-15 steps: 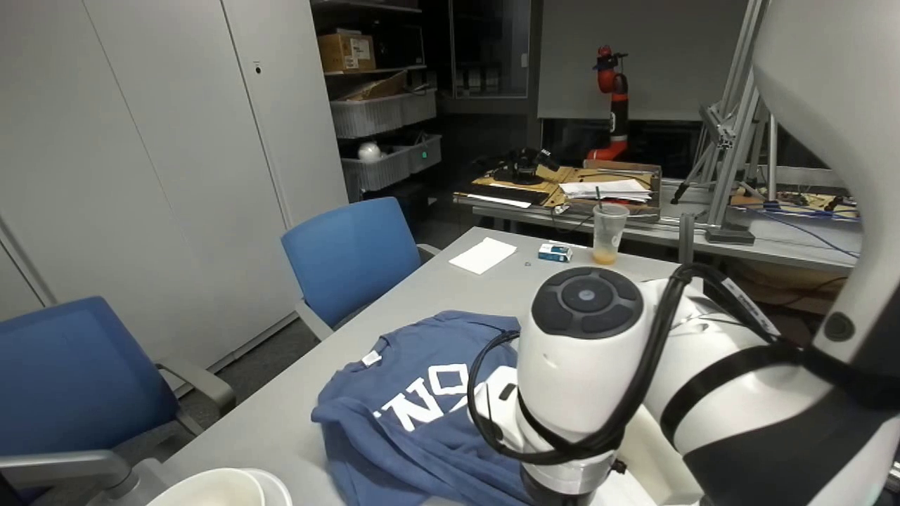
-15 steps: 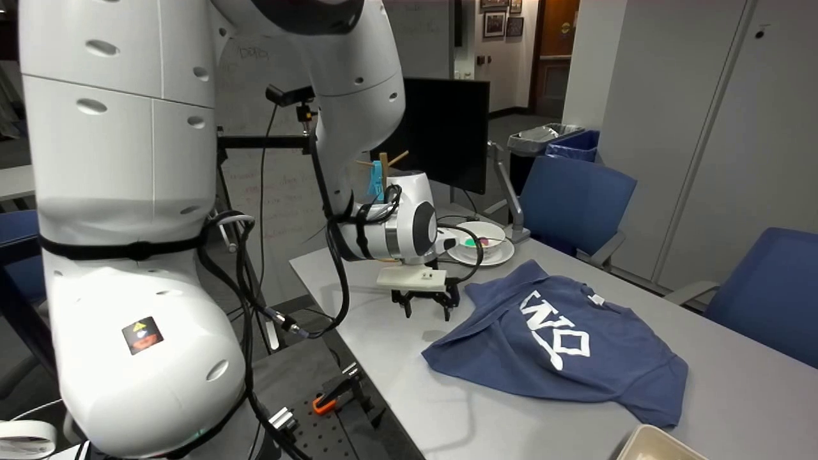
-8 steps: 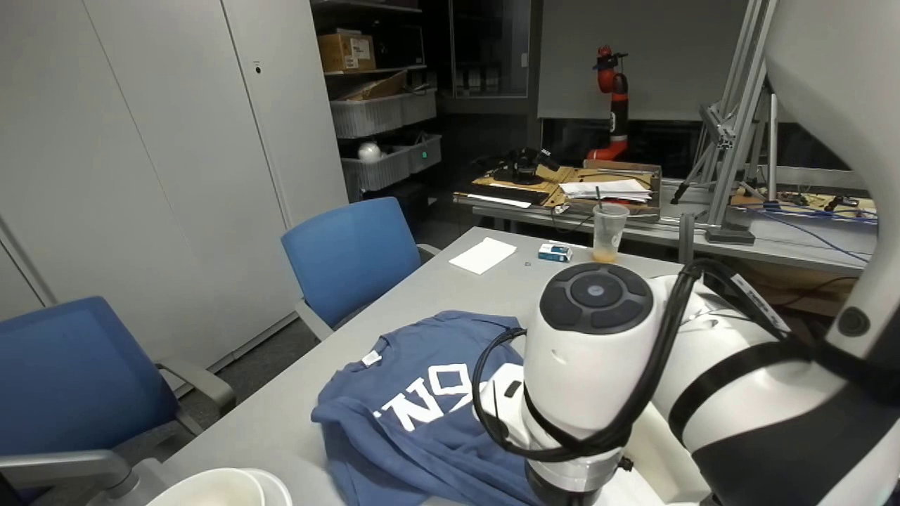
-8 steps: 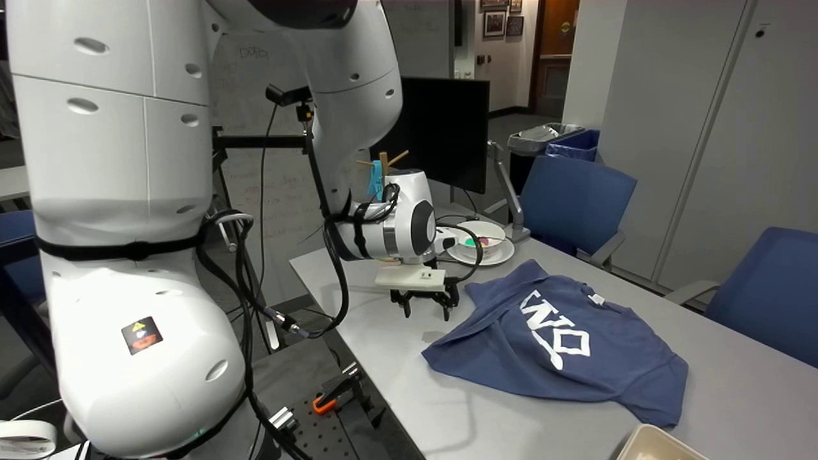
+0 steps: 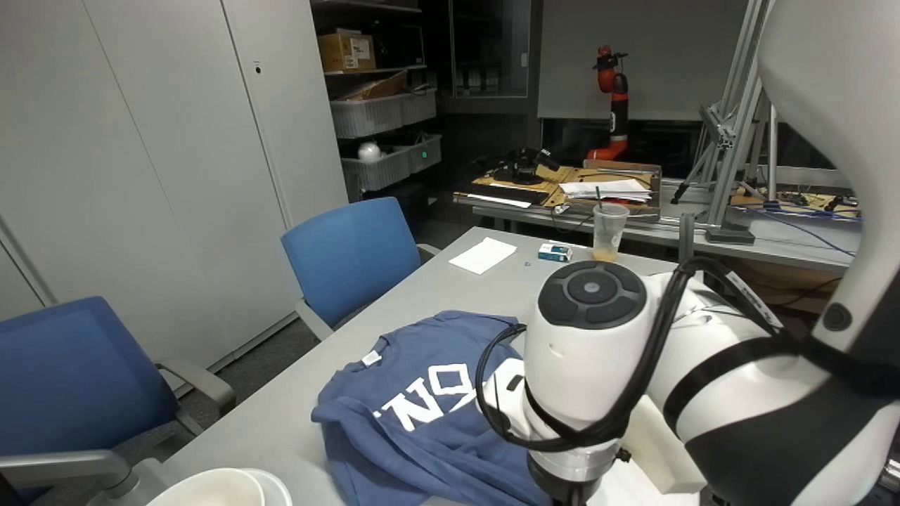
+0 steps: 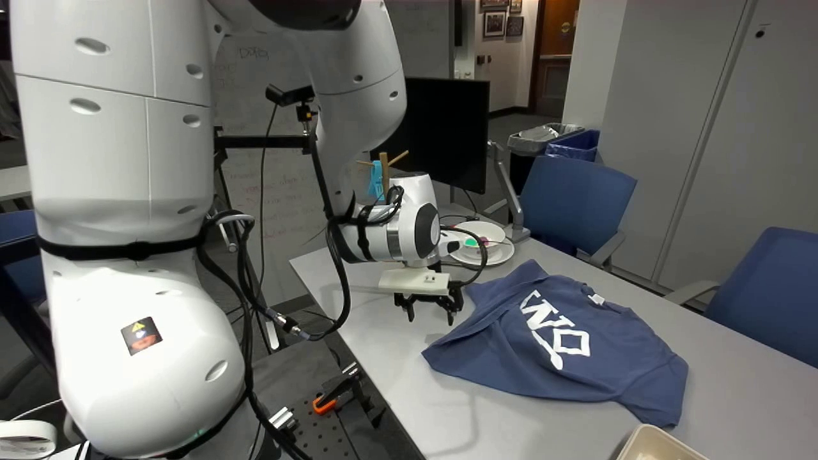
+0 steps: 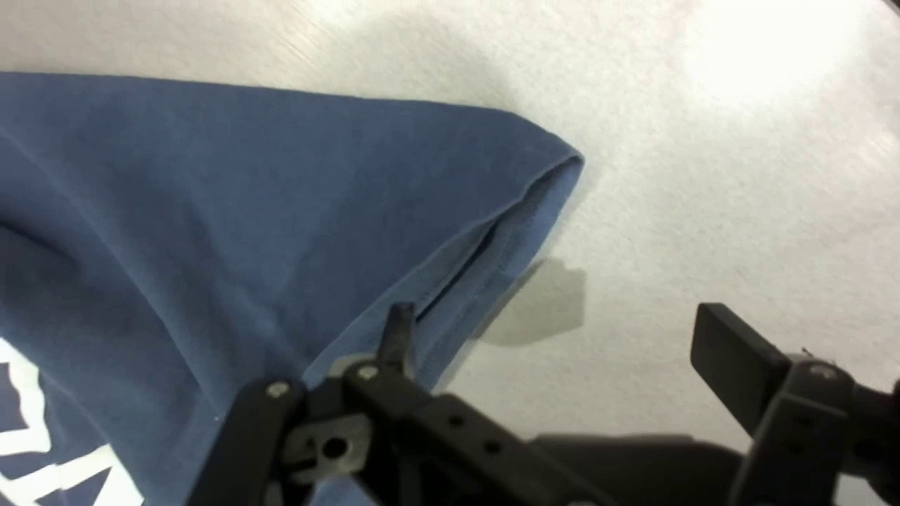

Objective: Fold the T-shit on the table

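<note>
The blue shirt (image 6: 562, 345) lies on the grey table (image 6: 505, 431), white-lettered face up, one side rumpled over, an open edge gaping near me. My gripper (image 6: 431, 318) hangs with jaws spread: in the wrist view one overlaps cloth, the other table. A bowl (image 6: 489, 229) on a plate (image 6: 503, 255) holds green and pink bits (image 6: 471, 242); a cup (image 5: 609, 226) holds orange liquid (image 5: 604, 256) and a straw (image 5: 598, 197). Blue chairs (image 5: 351, 260) and a pale cabinet (image 5: 176, 176) line one side.

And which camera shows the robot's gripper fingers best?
The wrist view: the gripper is close up, its fingers big and wide apart. In an exterior view, the fingers look small and dark near the T-shirt. In an exterior view, the arm runs off the bottom edge, so the fingers don't show.
</note>
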{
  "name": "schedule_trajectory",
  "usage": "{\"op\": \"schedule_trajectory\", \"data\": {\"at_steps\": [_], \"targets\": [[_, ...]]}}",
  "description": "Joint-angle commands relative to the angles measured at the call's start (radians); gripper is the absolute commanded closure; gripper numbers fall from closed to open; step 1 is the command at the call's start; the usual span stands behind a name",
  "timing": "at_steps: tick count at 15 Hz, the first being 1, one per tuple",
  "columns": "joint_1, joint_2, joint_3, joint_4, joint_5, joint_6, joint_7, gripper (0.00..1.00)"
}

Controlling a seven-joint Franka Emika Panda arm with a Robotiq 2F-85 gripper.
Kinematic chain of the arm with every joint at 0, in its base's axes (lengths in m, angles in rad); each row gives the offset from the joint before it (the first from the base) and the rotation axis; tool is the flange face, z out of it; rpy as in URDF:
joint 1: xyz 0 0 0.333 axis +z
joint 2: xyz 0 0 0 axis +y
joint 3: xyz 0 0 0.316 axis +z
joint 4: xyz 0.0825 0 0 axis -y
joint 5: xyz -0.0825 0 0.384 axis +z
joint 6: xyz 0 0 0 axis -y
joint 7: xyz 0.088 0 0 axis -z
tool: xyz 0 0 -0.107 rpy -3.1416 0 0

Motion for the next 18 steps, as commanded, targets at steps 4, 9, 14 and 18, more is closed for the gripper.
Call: {"op": "schedule_trajectory", "data": {"at_steps": [4, 9, 14, 18], "targets": [[-0.033, 0.065, -0.013, 0.02, 0.005, 0.027, -0.021, 0.0], [-0.041, 0.09, -0.009, 0.023, 0.068, 0.018, -0.072, 0.0], [-0.045, 0.102, -0.003, 0.029, 0.129, 0.011, -0.126, 0.0], [-0.038, 0.104, -0.011, 0.034, 0.137, 0.012, -0.134, 0.1]]}}
